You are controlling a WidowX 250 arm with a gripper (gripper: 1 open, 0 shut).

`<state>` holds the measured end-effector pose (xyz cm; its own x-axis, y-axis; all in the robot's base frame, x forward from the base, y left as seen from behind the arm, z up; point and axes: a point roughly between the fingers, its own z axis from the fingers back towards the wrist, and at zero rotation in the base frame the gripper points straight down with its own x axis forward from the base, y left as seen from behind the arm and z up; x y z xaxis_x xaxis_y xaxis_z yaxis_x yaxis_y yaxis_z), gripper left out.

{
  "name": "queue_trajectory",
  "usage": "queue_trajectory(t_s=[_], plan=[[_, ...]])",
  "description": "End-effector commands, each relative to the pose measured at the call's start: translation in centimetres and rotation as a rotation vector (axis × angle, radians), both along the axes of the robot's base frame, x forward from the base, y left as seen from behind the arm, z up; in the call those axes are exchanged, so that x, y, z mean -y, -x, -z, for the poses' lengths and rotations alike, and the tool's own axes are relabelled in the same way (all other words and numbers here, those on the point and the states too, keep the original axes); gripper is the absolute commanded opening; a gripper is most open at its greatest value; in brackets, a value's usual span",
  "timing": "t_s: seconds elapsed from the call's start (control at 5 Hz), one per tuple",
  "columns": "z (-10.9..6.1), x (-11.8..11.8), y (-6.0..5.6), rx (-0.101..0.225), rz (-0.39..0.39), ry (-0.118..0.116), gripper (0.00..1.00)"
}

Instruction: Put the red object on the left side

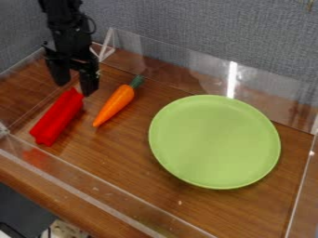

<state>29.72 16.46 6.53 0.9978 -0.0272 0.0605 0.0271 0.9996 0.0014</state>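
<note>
Brown wood grain covers the tabletop [122, 191], fenced by clear low walls, with a grey padded partition behind it. Everything is placed here from the carrot [118, 100], the orange one with a green tip.

Left of the carrot and a little nearer the camera lies the red object [58, 117], flat on the wood, apart from the carrot and slanting much as it does. It is already on the left side of the table, near the left wall, so I judge that the placing is done or very nearly so.

Up and to the left of the carrot, the black gripper [73, 80] hangs at the far end of the red object. Its fingers are spread wide, one to each side, with nothing between them that I can make out. That spread would suit letting go of the block, or straddling it for a last nudge; lifting clear without brushing it looks like the careful choice.

Right of the carrot sits the green plate [215, 141], well away from the block, presumably no part of this job.

As for what is hard to see: the fingertips are dark and small, and whether they touch the wood or the block's far end I cannot tell. The arm's upper part is cut off by the top edge.
</note>
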Motion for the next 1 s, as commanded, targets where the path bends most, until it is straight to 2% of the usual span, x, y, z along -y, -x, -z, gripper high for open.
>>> queue_trajectory(t_s=[0.0, 0.2, 0.4, 0.6, 0.8], plan=[[-2.3, -0.8, -0.9, 0.058, -0.014, -0.051, 1.0], [-2.5, -0.4, -1.9, 0.063, -0.024, -0.048, 1.0], [-2.6, 1.0, -1.5, 0.055, -0.026, -0.032, 1.0], [-2.2, 1.1, -1.2, 0.053, -0.029, -0.021, 1.0], [-3.0, 0.4, -0.5, 0.064, -0.074, -0.026, 1.0]])
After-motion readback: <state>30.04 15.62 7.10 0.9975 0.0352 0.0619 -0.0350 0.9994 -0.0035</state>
